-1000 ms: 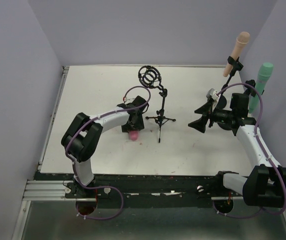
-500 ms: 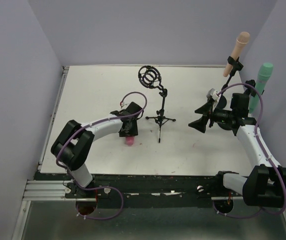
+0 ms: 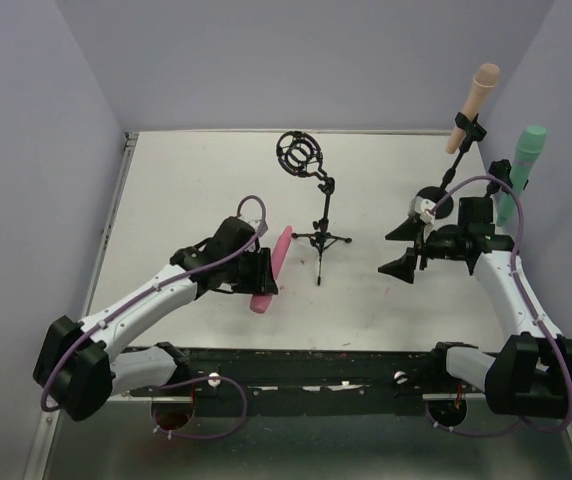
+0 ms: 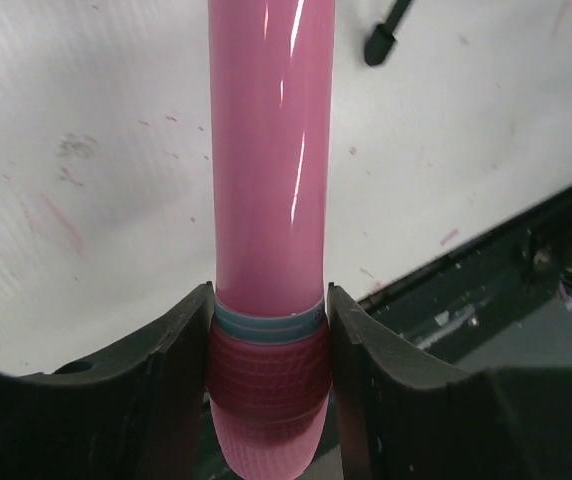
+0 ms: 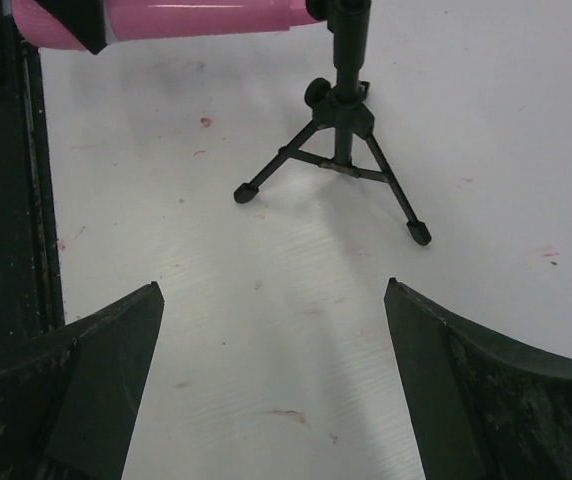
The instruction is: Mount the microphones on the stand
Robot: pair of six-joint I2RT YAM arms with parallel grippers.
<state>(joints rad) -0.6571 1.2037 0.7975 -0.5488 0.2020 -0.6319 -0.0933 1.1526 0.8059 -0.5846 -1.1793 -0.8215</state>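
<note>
My left gripper [image 3: 256,275] is shut on the pink microphone [image 3: 276,262], gripping it near its mesh head, with the body pointing toward the tripod stand [image 3: 321,238]. In the left wrist view the fingers [image 4: 181,350] clamp the pink microphone [image 4: 271,150] on both sides, above the table. The stand's empty ring mount [image 3: 300,152] is at its top. The peach microphone [image 3: 478,95] sits in a clip at the far right. The teal-green microphone [image 3: 521,170] stands upright beside it. My right gripper [image 3: 403,248] is open and empty, facing the stand [image 5: 341,120].
The grey walls close in on the left, back and right. A black rail [image 3: 316,360] runs along the table's near edge. The round stand bases [image 3: 436,200] of the two right microphones sit close behind my right arm. A tripod foot [image 4: 381,35] lies just beyond the pink microphone's tip.
My left arm has drawn back toward the near left and turned, raising the pink microphone so that its length now shows, pointing at the stand. My right gripper has shifted slightly.
</note>
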